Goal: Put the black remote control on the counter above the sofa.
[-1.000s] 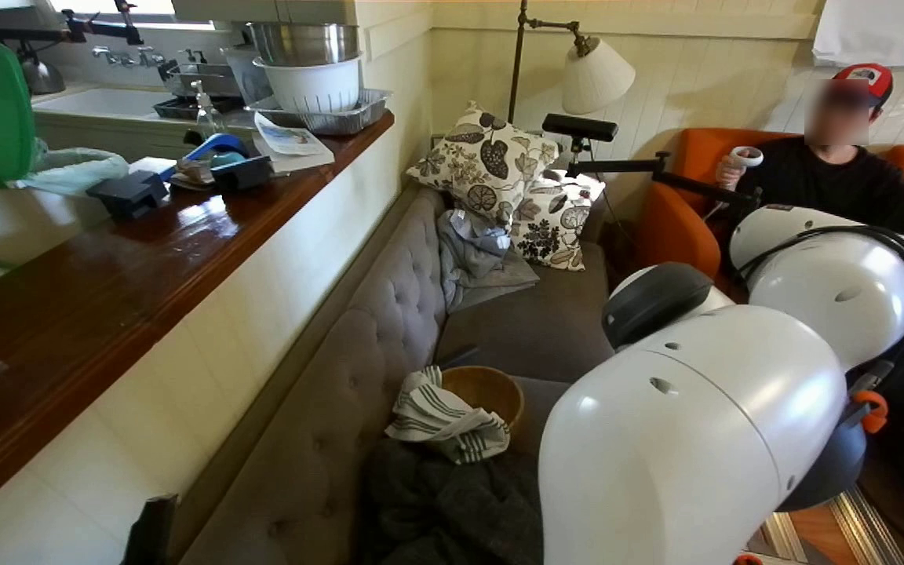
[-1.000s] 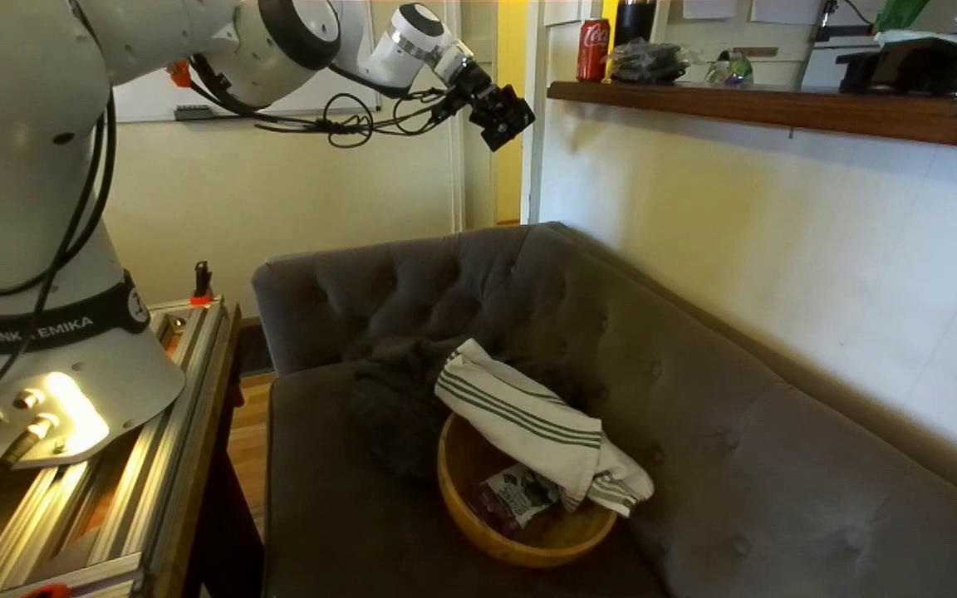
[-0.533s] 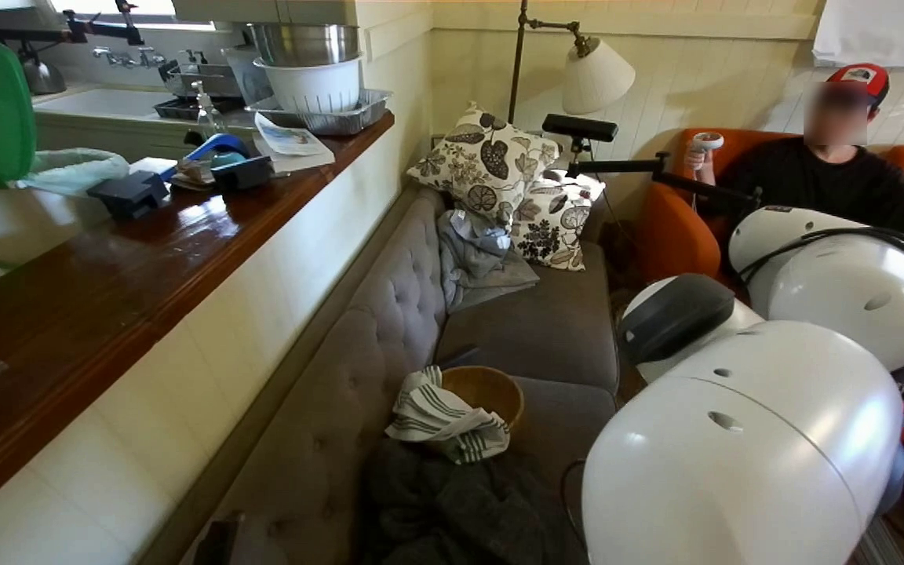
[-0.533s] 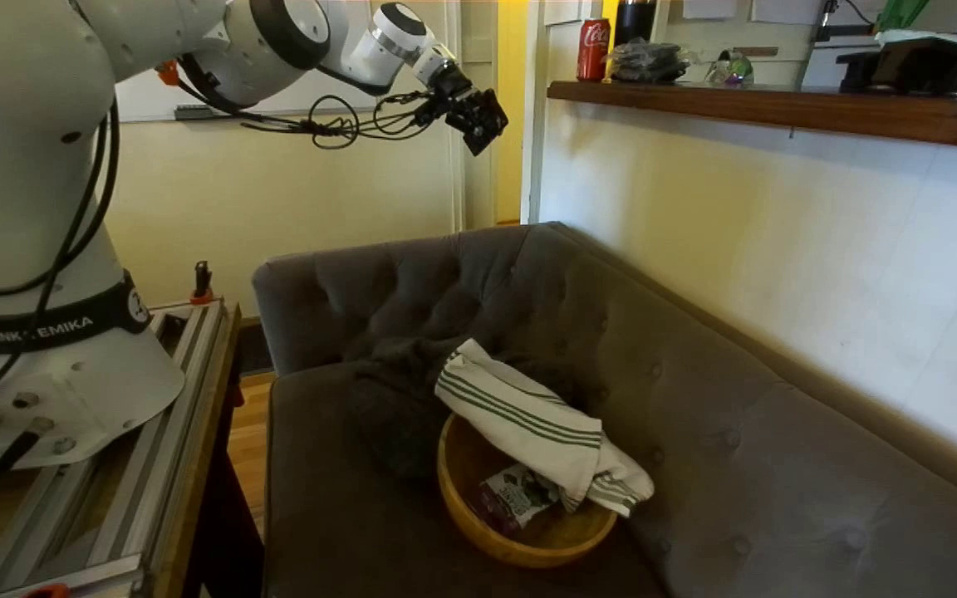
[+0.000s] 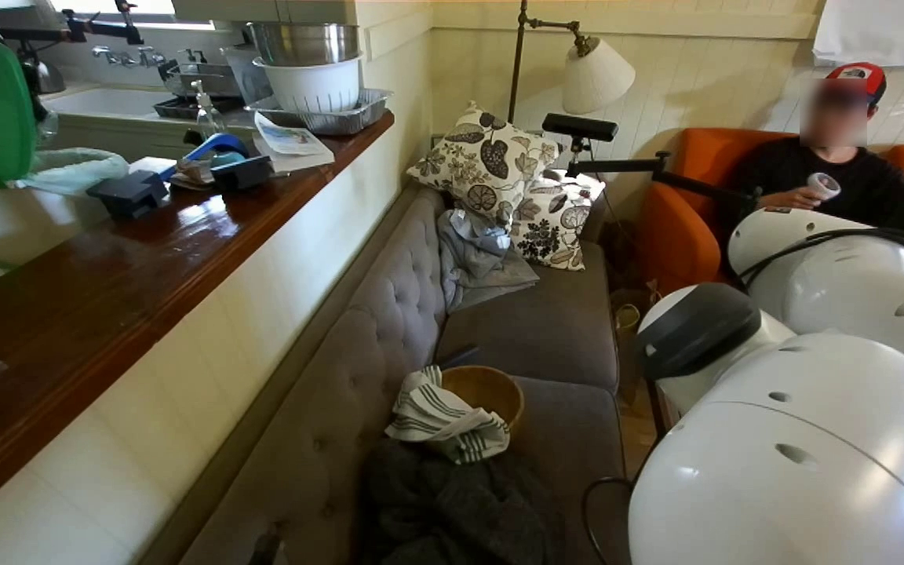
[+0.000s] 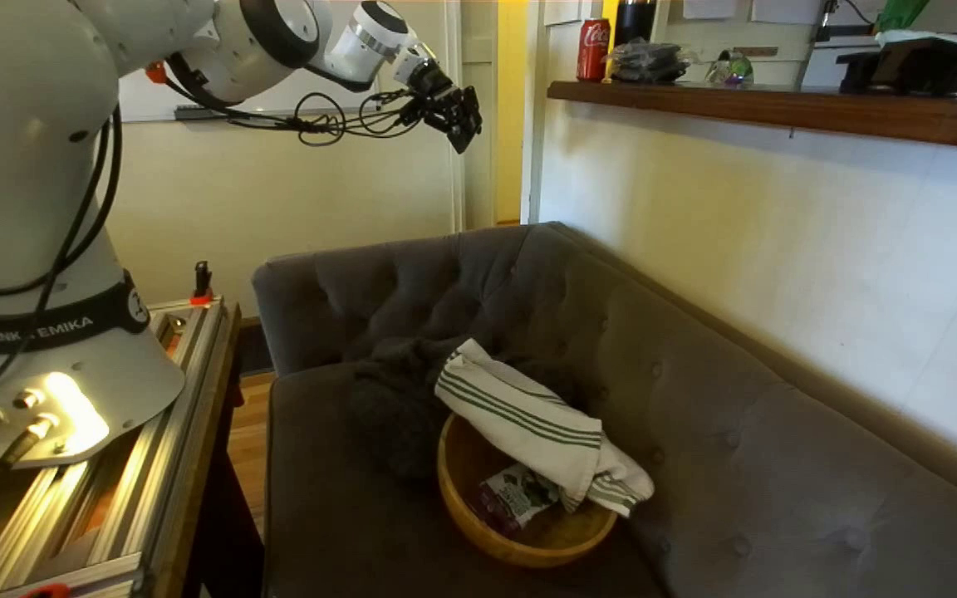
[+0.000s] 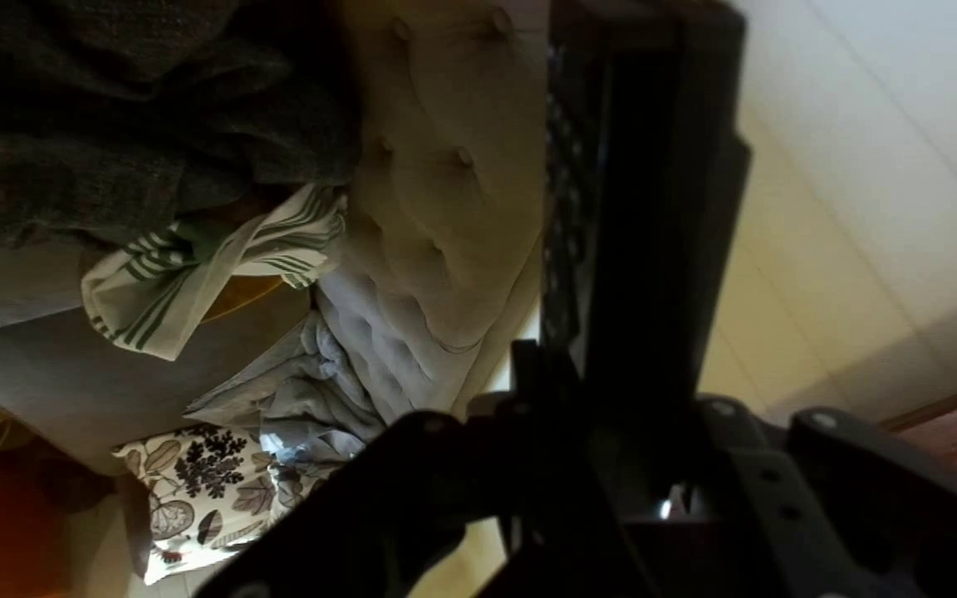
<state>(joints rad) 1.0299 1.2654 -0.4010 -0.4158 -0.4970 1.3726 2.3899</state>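
Clenched on the black remote control, the gripper of a white robot arm hangs in midair over the grey-brown sofa, apart from the wooden counter. On the sofa, a striped towel drapes partly over a wooden bowl, and beyond the arm a person in a red cap sits in an orange armchair.

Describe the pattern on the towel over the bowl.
The towel has green stripes on off-white, clearest in an exterior view.

The long black remote control is gripped in the tool, apart from the counter
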